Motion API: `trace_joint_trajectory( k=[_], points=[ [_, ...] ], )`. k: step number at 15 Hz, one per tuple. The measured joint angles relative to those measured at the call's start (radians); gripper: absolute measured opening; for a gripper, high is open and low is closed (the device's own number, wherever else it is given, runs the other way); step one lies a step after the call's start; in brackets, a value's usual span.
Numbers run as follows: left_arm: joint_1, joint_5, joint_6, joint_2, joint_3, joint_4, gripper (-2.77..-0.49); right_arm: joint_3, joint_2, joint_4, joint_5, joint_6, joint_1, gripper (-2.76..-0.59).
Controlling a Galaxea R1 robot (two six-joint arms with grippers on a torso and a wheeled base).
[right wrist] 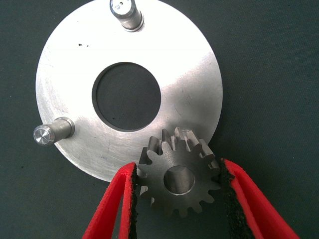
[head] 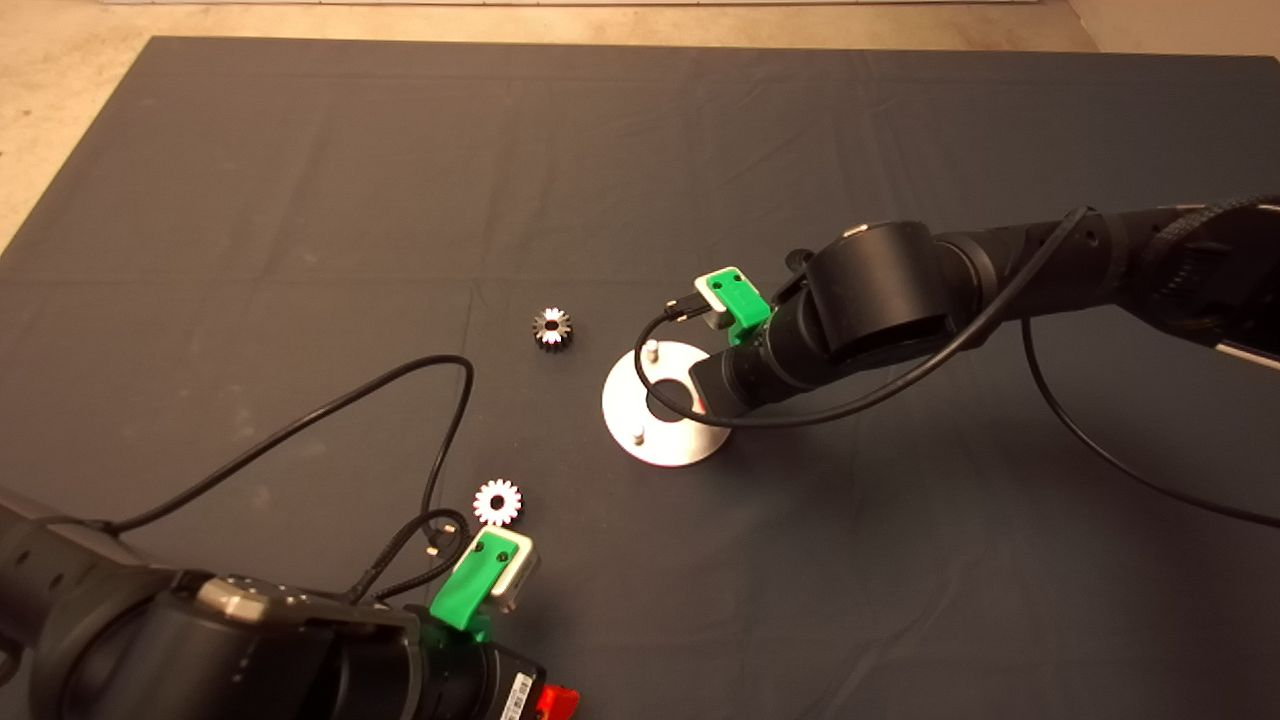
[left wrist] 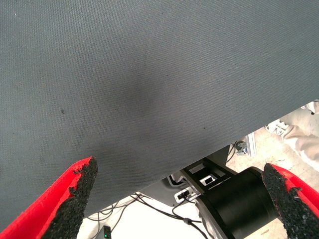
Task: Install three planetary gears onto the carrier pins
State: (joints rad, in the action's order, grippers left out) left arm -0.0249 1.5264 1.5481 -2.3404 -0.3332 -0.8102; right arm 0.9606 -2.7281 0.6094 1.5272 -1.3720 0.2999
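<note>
The shiny round disc (head: 662,447) lies mid-mat; two carrier pins (head: 651,348) stand bare on it, the third is hidden. My right gripper (head: 699,400) hangs over the disc's right part, shut on one planetary gear (right wrist: 195,198). In the right wrist view the disc (right wrist: 70,74), two bare pins (right wrist: 50,133) and the gear over the disc's rim show, with my right gripper (right wrist: 177,169) closed on the gear's teeth. Two more gears lie on the mat, one dark (head: 552,328) left of the disc, one bright (head: 497,501) near my left gripper (head: 558,700), which is open at the lower edge (left wrist: 179,169).
A black cable (head: 440,420) loops across the mat from the left arm, near the bright gear. The right arm's cable (head: 1060,400) hangs over the mat on the right. The left wrist view looks past the mat's edge (left wrist: 239,137) at the robot's base.
</note>
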Motion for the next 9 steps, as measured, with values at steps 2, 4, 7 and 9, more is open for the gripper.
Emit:
trace_joint_trajectory(
  k=[2, 4, 7, 9],
  points=[
    [0.0, 0.0, 0.0, 0.0, 0.0, 0.0, -0.9, 0.0, 0.002, 0.0, -0.001, 0.002, 0.0, -2.44],
    [0.0, 0.0, 0.0, 0.0, 0.0, 0.0, -0.9, 0.0, 0.003, 0.0, 0.001, 0.002, 0.001, -2.44],
    [0.0, 0.0, 0.0, 0.0, 0.0, 0.0, -0.9, 0.0, 0.009, -0.001, 0.003, 0.002, 0.009, -2.44],
    [0.0, 0.0, 0.0, 0.0, 0.0, 0.0, -0.9, 0.0, 0.014, -0.001, 0.006, 0.003, 0.01, -2.44]
  ],
)
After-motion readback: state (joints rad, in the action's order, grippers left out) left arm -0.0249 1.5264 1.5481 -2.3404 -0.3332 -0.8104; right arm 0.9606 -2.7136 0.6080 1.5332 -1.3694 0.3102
